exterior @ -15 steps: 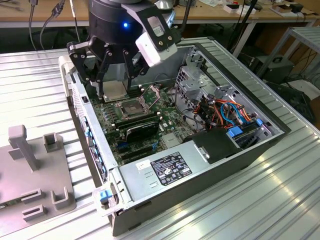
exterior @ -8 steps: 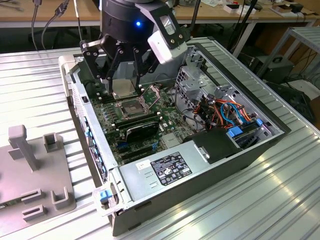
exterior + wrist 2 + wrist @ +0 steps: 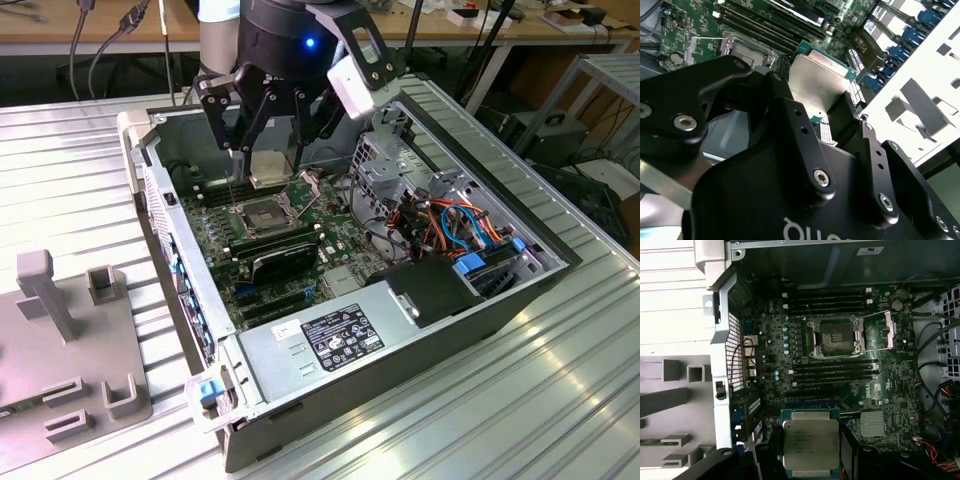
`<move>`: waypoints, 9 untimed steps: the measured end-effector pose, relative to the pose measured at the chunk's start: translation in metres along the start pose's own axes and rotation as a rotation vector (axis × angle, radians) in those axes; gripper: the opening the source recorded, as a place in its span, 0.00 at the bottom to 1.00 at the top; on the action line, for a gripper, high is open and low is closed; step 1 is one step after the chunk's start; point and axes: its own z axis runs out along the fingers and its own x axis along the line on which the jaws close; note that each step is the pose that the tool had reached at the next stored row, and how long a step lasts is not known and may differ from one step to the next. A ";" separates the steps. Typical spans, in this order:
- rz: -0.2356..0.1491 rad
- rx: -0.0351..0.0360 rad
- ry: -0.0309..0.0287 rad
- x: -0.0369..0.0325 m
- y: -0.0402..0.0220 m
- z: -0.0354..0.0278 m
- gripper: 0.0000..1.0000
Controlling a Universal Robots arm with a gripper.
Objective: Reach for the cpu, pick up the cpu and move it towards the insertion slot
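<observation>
The cpu (image 3: 268,166) is a flat silvery-beige square with a green edge. My gripper (image 3: 268,174) is shut on it, with a black finger on each side. It hangs a little above the motherboard, just behind the insertion slot (image 3: 262,213) in the exterior view. The slot's silver frame stands open with its dark centre exposed. In the first wrist view the cpu (image 3: 810,442) lies flat between the fingers, and the insertion slot (image 3: 834,336) is apart from it, across a bank of memory slots. The second wrist view shows the cpu (image 3: 818,75) held beyond the finger (image 3: 790,115).
The open computer case (image 3: 480,310) lies on a ribbed metal table. A metal drive cage (image 3: 390,160) and coloured cables (image 3: 450,225) sit at the exterior view's right, and a black finned block (image 3: 285,260) in front of the slot. A grey fixture (image 3: 60,330) stands at the exterior view's left.
</observation>
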 end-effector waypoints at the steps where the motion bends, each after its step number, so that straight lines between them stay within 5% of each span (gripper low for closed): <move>1: 0.000 0.0001 0.0000 -0.0028 0.0009 0.0000 0.55; 9: 0.000 0.0002 0.0001 -0.0140 0.0151 0.0008 0.55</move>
